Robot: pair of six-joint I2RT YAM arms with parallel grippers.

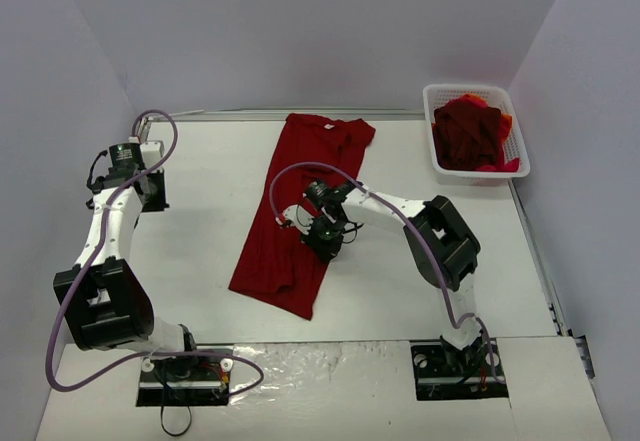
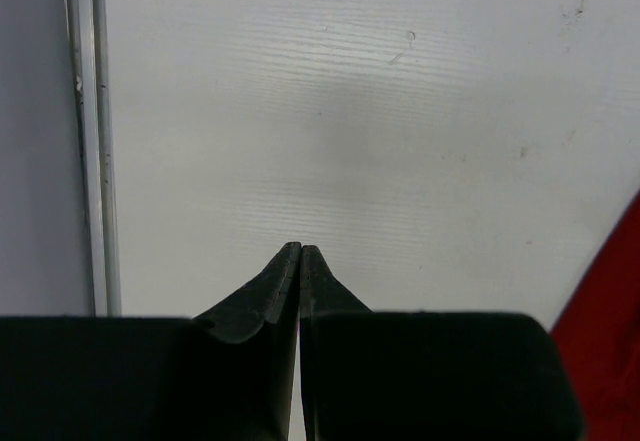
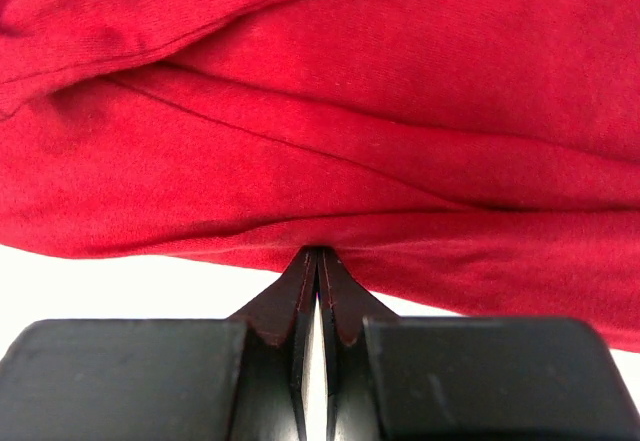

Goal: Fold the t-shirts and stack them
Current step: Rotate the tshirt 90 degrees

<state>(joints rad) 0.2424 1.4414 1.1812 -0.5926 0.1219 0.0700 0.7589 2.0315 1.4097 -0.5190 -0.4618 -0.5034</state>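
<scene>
One dark red t-shirt [image 1: 290, 196] lies folded lengthwise into a long strip across the middle of the table [image 1: 200, 261]. My right gripper [image 1: 318, 239] is low at the strip's right edge. In the right wrist view that gripper [image 3: 317, 253] is shut, its tips against the hem of the t-shirt [image 3: 320, 111], and no cloth shows between them. At the far left my left gripper [image 1: 155, 199] hangs above bare table; it is shut [image 2: 301, 249] and empty, with a corner of the red t-shirt [image 2: 610, 331] at the right edge of its view. More t-shirts [image 1: 468, 136], dark red and red-orange, are heaped in a basket.
The white mesh basket [image 1: 470, 89] stands at the back right corner. A metal rail [image 2: 95, 141] runs along the table's edge beside the left gripper. Grey walls close in the table on the left, back and right.
</scene>
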